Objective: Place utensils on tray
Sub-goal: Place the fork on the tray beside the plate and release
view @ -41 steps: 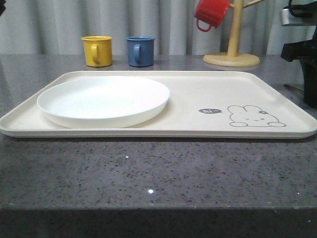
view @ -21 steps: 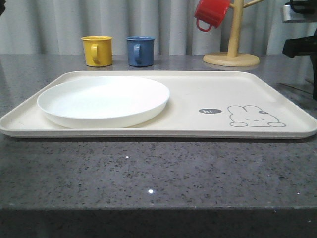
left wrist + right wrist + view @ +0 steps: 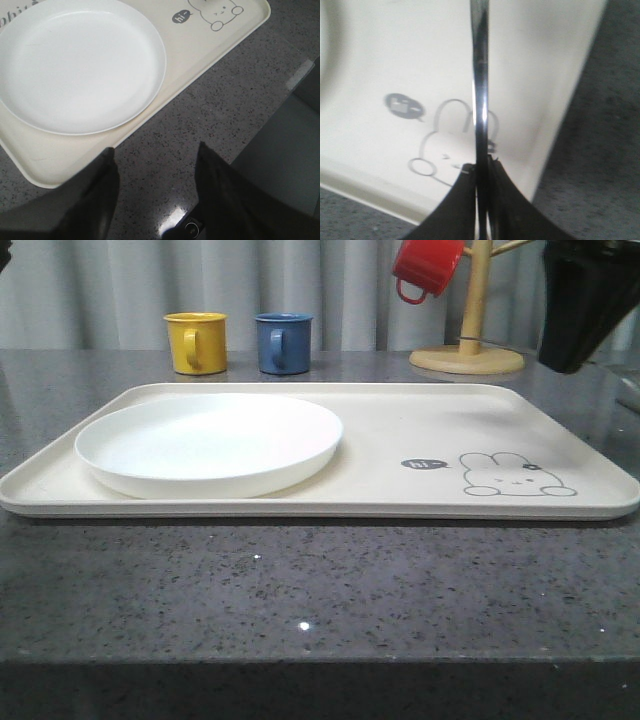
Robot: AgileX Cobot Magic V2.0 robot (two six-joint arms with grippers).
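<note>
The cream tray (image 3: 400, 420) lies across the grey counter, with a rabbit drawing (image 3: 515, 475) near its right end. In the right wrist view my right gripper (image 3: 482, 167) is shut on a slim shiny steel utensil (image 3: 481, 90), seen edge-on. It hangs above the tray (image 3: 380, 60) by the rabbit drawing (image 3: 450, 145). I cannot tell which kind of utensil it is. My right arm (image 3: 575, 305) shows dark at the top right of the front view. My left gripper (image 3: 155, 148) is open and holds nothing, over bare counter beside the tray's rim (image 3: 45, 165).
A round white plate (image 3: 210, 440) takes up the tray's left half. Behind the tray stand a yellow mug (image 3: 196, 342) and a blue mug (image 3: 283, 343). A red mug (image 3: 427, 267) hangs on a wooden mug tree (image 3: 472, 330). The counter's front edge (image 3: 320, 660) is near.
In the front view my right arm has risen from the right edge and swung inward, and it is now a larger dark shape at the top right corner.
</note>
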